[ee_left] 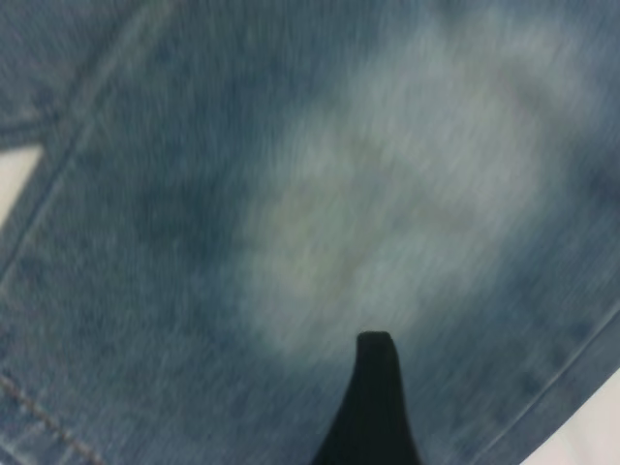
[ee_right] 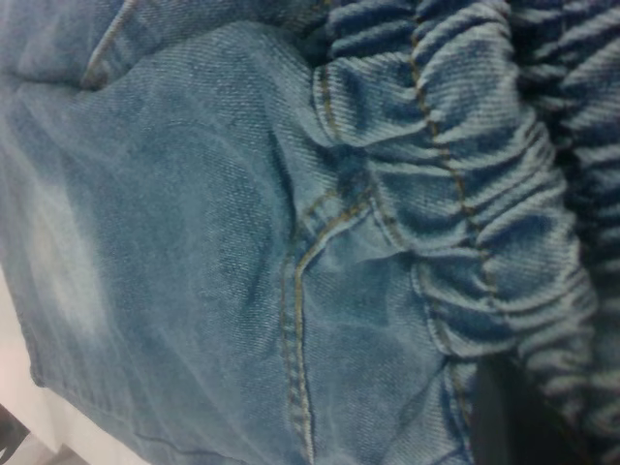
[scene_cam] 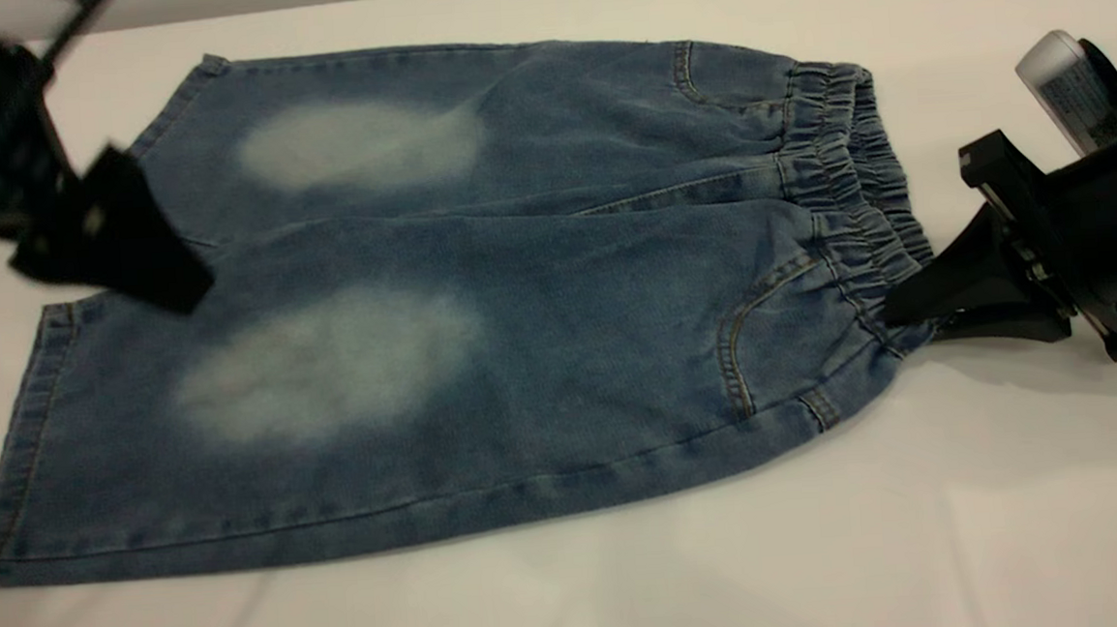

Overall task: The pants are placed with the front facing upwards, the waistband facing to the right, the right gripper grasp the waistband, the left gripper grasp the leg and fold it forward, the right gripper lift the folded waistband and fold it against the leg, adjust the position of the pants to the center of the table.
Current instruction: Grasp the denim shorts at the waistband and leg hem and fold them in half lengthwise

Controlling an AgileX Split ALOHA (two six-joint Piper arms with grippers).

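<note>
Pants: one pair, two hands.

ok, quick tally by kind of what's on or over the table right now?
Pants: 1, denim, flat on the table, waistband to the right.
Grippers: 2, left gripper over the leg ends, right gripper at the waistband's near corner.
Total: 3

The right gripper is showing black, blocky wedge jaws and a pale grey labelled cylinder; the left gripper is looking all black.
</note>
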